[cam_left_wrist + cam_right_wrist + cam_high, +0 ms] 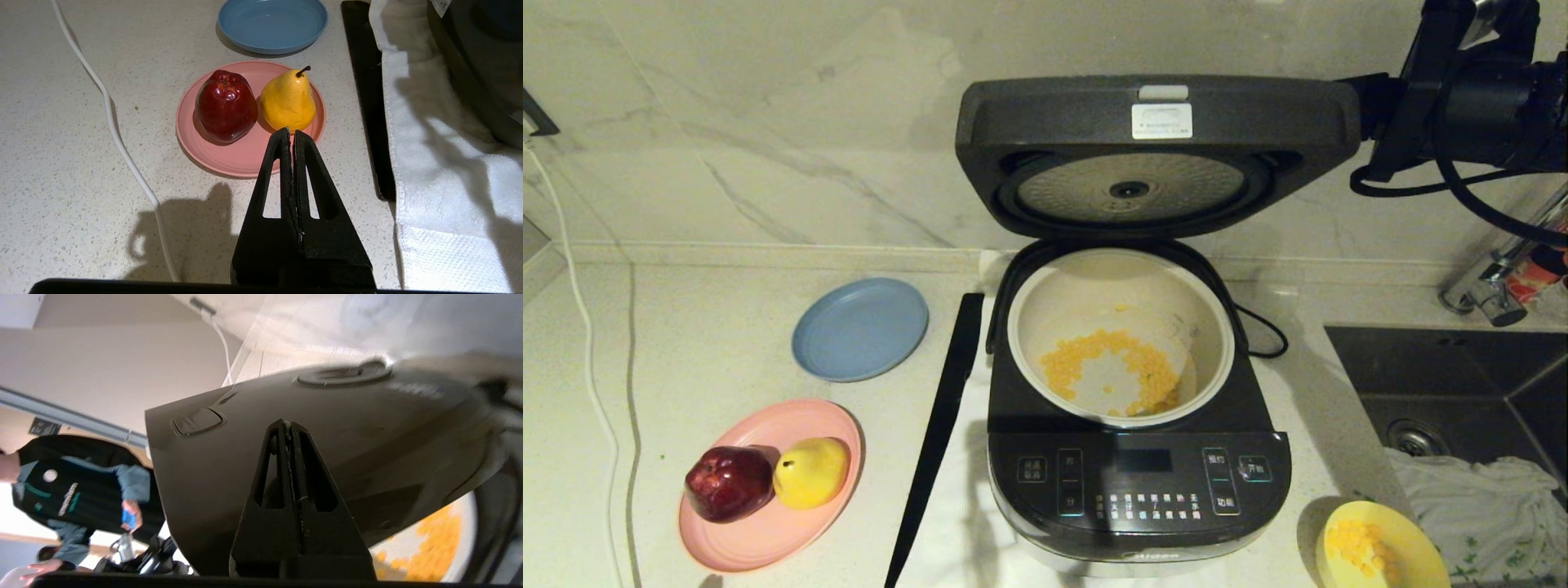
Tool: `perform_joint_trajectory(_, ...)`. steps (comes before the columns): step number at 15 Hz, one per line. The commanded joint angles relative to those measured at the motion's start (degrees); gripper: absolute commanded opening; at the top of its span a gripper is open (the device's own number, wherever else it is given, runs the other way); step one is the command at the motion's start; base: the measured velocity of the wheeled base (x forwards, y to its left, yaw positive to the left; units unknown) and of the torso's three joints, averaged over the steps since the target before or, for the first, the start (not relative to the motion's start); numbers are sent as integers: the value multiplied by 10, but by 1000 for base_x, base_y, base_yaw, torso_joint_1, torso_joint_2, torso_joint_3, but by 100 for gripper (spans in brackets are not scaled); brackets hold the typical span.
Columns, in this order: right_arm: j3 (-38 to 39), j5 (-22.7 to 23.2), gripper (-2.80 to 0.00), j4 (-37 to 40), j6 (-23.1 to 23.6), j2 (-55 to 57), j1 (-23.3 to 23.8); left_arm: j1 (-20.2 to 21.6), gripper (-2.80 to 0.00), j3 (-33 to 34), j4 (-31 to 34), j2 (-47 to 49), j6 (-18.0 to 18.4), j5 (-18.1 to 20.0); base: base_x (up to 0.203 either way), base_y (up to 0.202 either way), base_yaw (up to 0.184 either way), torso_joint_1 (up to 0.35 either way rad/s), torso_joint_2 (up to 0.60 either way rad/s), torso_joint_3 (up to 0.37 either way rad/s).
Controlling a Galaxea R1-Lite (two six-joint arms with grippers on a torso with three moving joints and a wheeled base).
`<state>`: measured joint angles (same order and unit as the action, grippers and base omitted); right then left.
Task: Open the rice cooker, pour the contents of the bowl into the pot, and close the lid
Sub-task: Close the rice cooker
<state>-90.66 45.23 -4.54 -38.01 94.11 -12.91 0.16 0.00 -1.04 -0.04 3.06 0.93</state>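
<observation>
The right gripper (pixel 289 426), jaws pressed together and holding nothing, sits against the outer top of the dark grey hinged lid (pixel 327 437), which stands raised over the large dark grey rice cooker (pixel 1135 482). Past the lid's edge, yellow corn-like kernels (pixel 1115 367) lie in the cream-white inner pot (pixel 1045 310).

The left gripper (pixel 291 134), jaws also pressed together, hangs near a pink plate (pixel 241 157) bearing 1 red apple (pixel 225 106) and 1 yellow pear (pixel 288 102); a blue plate (pixel 273 24) lies beyond.

The small pale yellow bowl (pixel 1409 539) sits on the counter by the cooker's front corner.

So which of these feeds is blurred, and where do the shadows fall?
Right wrist view: smeared toward one edge past the lid. Left wrist view: sharp, left claw casts a shadow on the counter. Head view: sharp; bowl cut off at the frame edge.
</observation>
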Motion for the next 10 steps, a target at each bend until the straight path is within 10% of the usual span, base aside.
perform_joint_trajectory(1,45,2,-280,1,-3,-20,-16,0,-280,4,0,0,0,0,0,0,0,0,0,0)
perform_joint_trajectory(10,312,-2,-280,-8,1,-72,-64,0,-280,4,0,0,0,0,0,0,0,0,0,0)
